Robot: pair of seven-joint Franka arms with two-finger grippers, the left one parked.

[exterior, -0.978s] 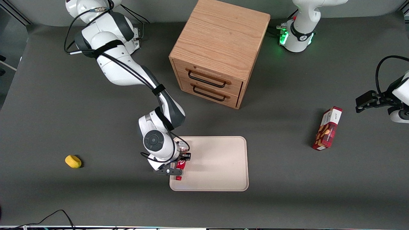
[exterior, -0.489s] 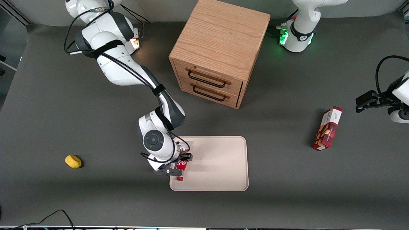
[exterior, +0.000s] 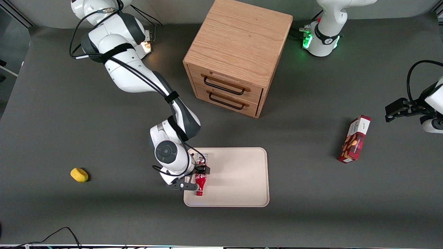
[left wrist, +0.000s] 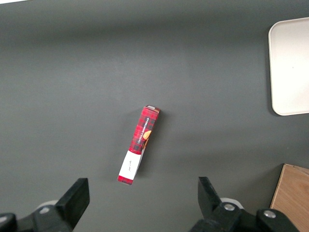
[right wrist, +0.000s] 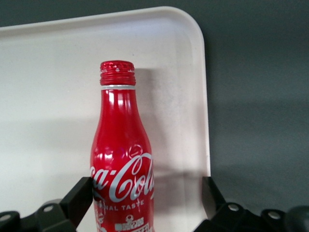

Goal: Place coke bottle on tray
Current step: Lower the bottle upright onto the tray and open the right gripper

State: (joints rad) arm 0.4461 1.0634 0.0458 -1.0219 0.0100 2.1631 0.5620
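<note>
Bottle (exterior: 200,184) now lies flat on the tray (exterior: 238,180), near the edge toward the working arm's end; a second ago it already lay flat between the fingers. Pincer (exterior: 196,179) has let go, jaws spread clear of it. Placement looks done; retreat is left. Wrist view shows finger gaps; front view shows the box (exterior: 354,139) and cabinet (exterior: 238,52).

The coke bottle (right wrist: 123,159), lying on the tray (right wrist: 48,58), bears white script reading "Coca-Cola" with "TASTE" in small capitals beneath it. Print on the snack box (left wrist: 138,145), well apart from the tray, is too small to read.
</note>
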